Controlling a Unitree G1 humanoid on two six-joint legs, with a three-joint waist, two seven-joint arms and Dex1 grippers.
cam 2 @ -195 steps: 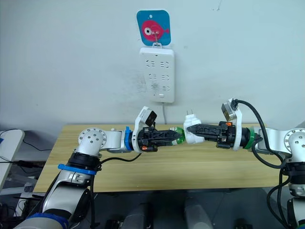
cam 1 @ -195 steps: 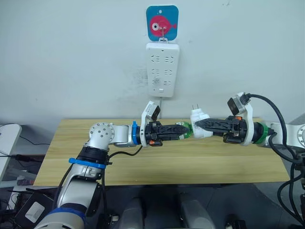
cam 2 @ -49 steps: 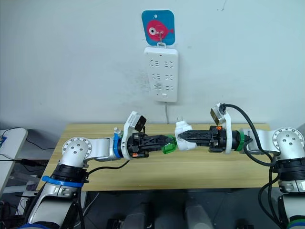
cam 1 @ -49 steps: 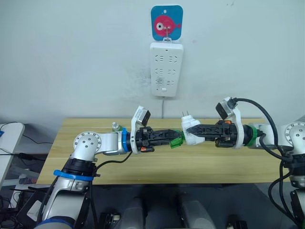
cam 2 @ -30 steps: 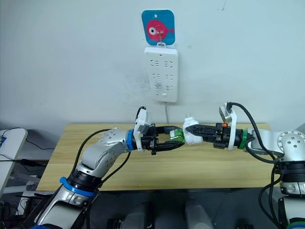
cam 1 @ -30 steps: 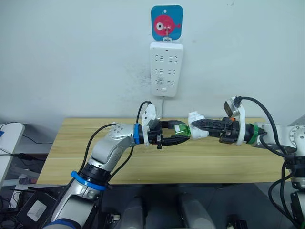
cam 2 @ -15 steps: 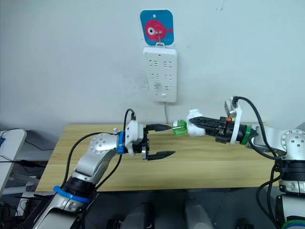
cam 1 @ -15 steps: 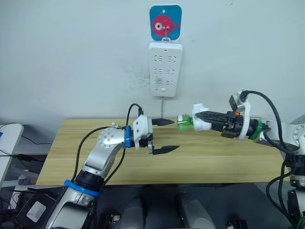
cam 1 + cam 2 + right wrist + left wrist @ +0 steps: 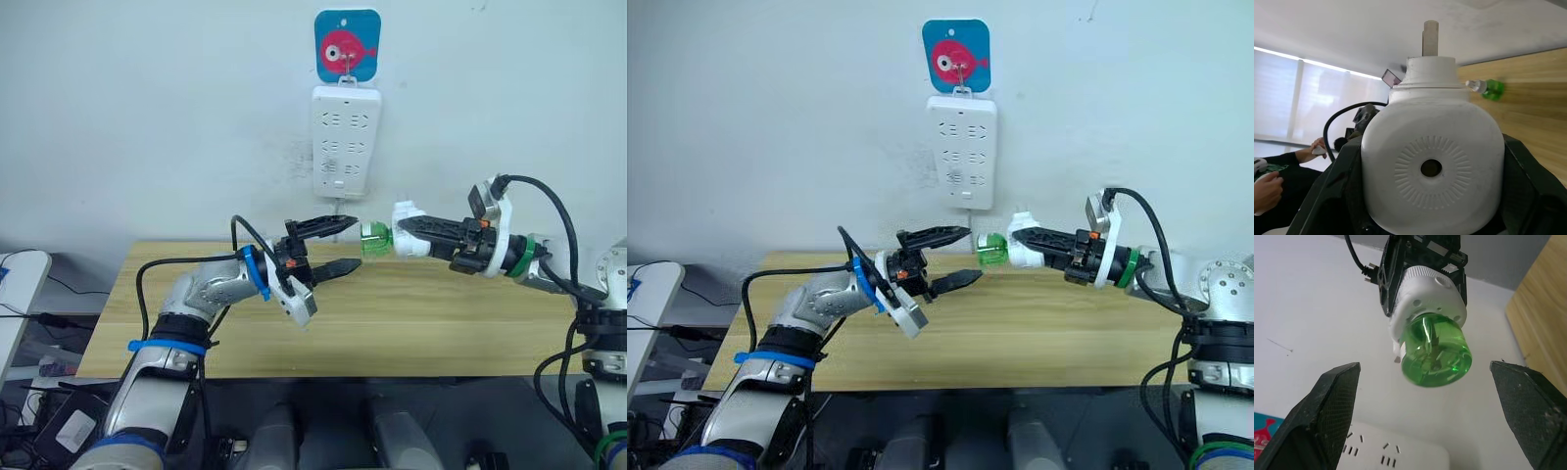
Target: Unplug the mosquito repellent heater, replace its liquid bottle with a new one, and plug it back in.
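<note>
The white mosquito repellent heater [image 9: 408,211] is held in the air above the table with my right gripper [image 9: 402,227] shut on it. A green liquid bottle [image 9: 374,238] sticks out of the heater toward my left arm. My left gripper [image 9: 343,245] is open, with its fingertips just short of the bottle's base and not touching it. In the left wrist view the bottle [image 9: 1435,350] hangs centred between the two spread fingers [image 9: 1327,416]. In the right wrist view the heater's round vent [image 9: 1430,168] faces the camera. Another green bottle [image 9: 1488,89] stands on the wooden table [image 9: 1528,117].
A long white power strip [image 9: 346,140] hangs on the wall under a blue fish sticker [image 9: 348,44], right above the two grippers. The wooden table [image 9: 421,323] stretches below both arms. A person's hands [image 9: 1268,186] show off to the side in the right wrist view.
My left gripper, which let go of the bottle about a second ago, has rolled, and its open fingers now point at the bottle's base. The right gripper keeps the heater nearly still.
</note>
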